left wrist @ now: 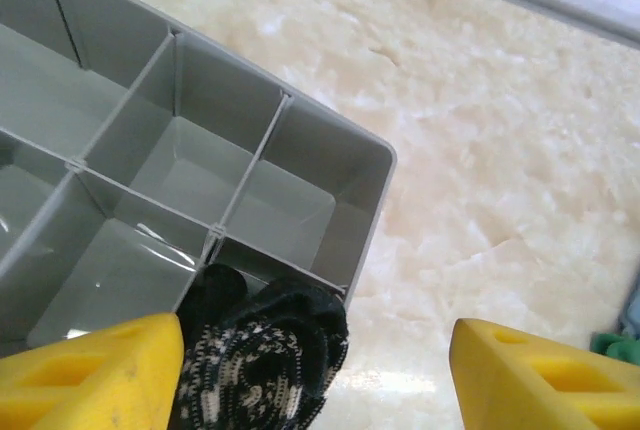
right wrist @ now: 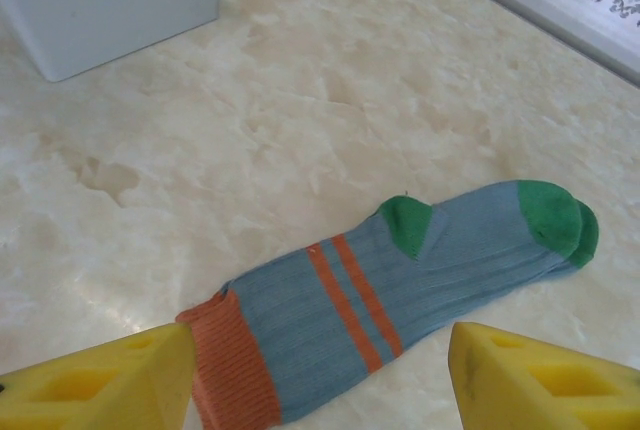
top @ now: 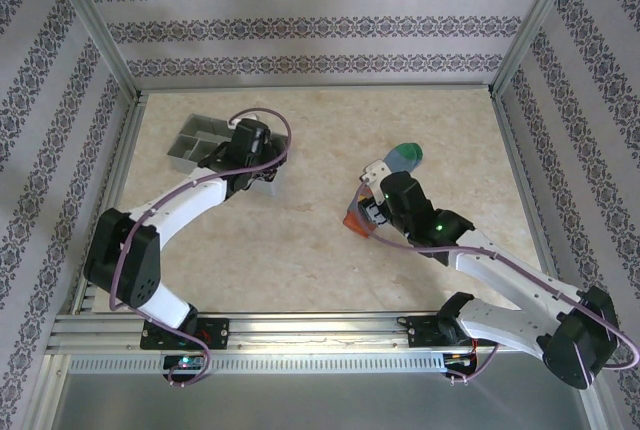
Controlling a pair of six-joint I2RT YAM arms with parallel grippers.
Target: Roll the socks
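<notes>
**While one sock sits rolled in the tray, the other lies flat: roughly half done**

Striped sock (left wrist: 265,350): black-and-white, bundled into a tight roll, sitting in a corner compartment of the grey compartment tray (left wrist: 385,165). The other compartments in the left wrist view are bare. Left claw (left wrist: 318,350) hangs right over the roll, released. Its yellow fingers (left wrist: 100,370) are spread wide either side and nothing is gripped. That sock looks finished.

Blue-grey sock (right wrist: 400,280): flat on the surface (right wrist: 300,70), fully stretched out, well apart from the tray. No fold or roll has been started. The orange cuff (right wrist: 230,360) points toward the right claw and the green toe (right wrist: 555,215) points away. Right claw (right wrist: 320,390) hovers above the cuff end, also released and holding nothing.

Remaining, by judgement: grab the cuff end, roll toward the toe, then probably drop the roll into a free tray compartment. Right claw looks lined up for the first pinch, but there is no contact yet.
</notes>
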